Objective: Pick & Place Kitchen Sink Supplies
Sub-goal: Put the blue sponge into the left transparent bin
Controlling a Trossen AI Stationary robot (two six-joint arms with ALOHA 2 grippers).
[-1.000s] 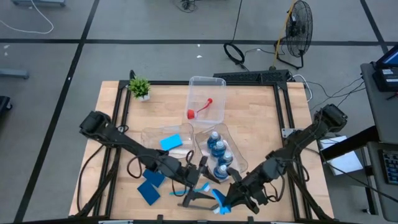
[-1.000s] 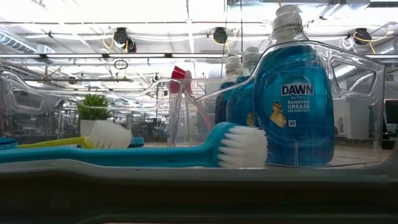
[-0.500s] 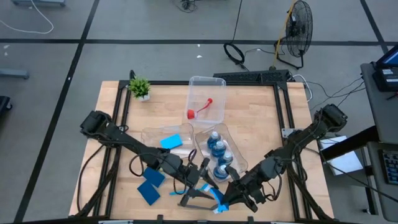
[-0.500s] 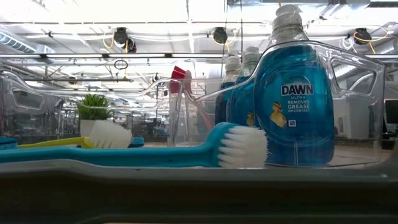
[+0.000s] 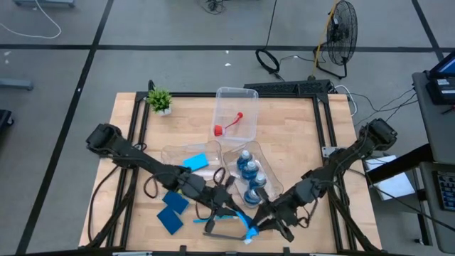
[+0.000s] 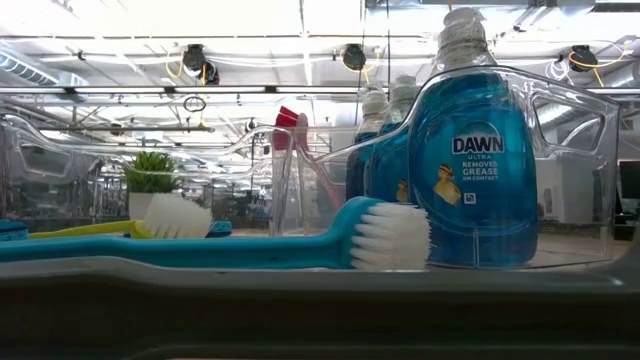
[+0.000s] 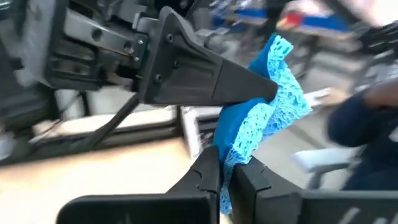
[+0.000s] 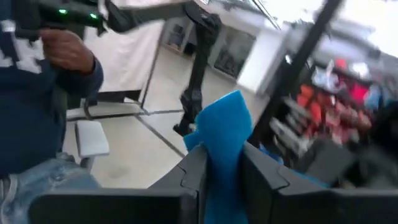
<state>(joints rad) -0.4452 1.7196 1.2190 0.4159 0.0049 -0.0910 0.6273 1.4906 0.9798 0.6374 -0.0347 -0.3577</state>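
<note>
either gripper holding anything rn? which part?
Both are on one blue sponge, a handover near the table's front edge. The left gripper is clamped on one end; the right gripper pinches the other end, the sponge sticking out past its fingers.

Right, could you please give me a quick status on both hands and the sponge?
Left hand shut on the blue sponge. Right hand also on it, mid-handover at the table's front edge. Nothing in the way.

overhead looks down at a slant; low view level; wrists close-up
</note>
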